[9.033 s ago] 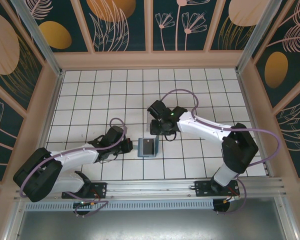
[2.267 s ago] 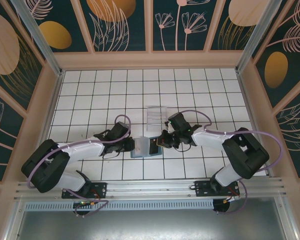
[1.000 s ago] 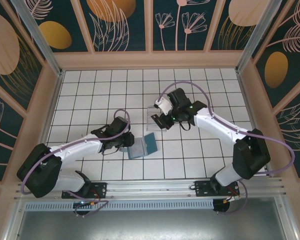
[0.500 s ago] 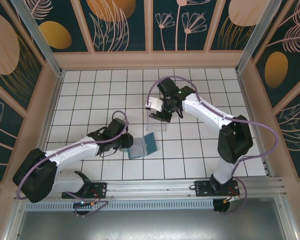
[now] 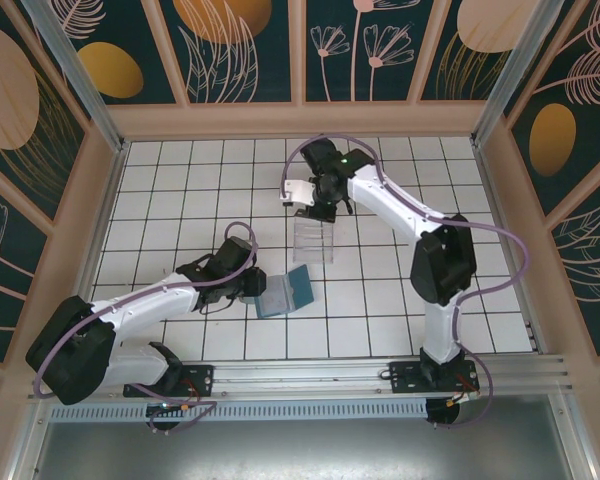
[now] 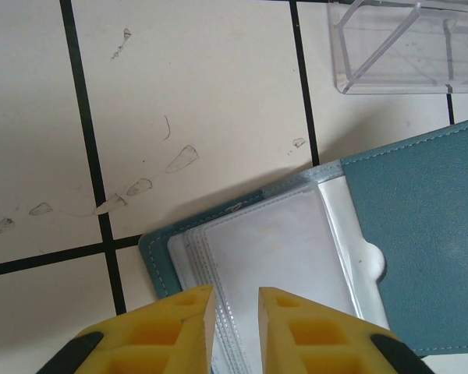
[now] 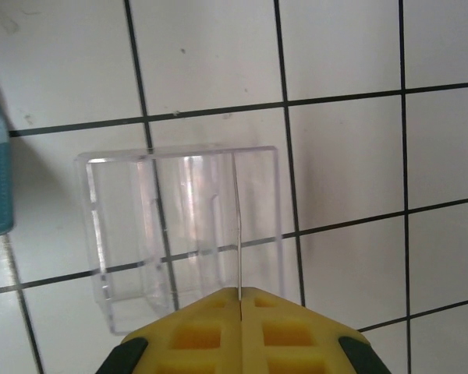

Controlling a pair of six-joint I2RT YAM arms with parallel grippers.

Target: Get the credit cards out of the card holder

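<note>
Right end effector (image 7: 239, 294), shut on the pale credit card (image 5: 298, 190), hangs over the tray (image 7: 97, 234). Lower it straight, release low! Left end effector (image 6: 232, 312), narrowly apart, at the card holder (image 6: 421, 234) on the table (image 5: 180, 180); grip unclear.

Robot test cell: tiled table (image 5: 180, 180), decorated wall panels (image 5: 240, 50), aluminium rail (image 5: 300, 385).

Clear plastic tray (image 5: 313, 240) flat on white tiled table (image 5: 180, 190) — thin dividers inside, dark grout lines showing through. Faint scuff marks (image 6: 140, 187) on tile near tray. Floral panel walls (image 5: 250, 50) on three sides; aluminium rail (image 5: 300, 378) along near edge.
</note>
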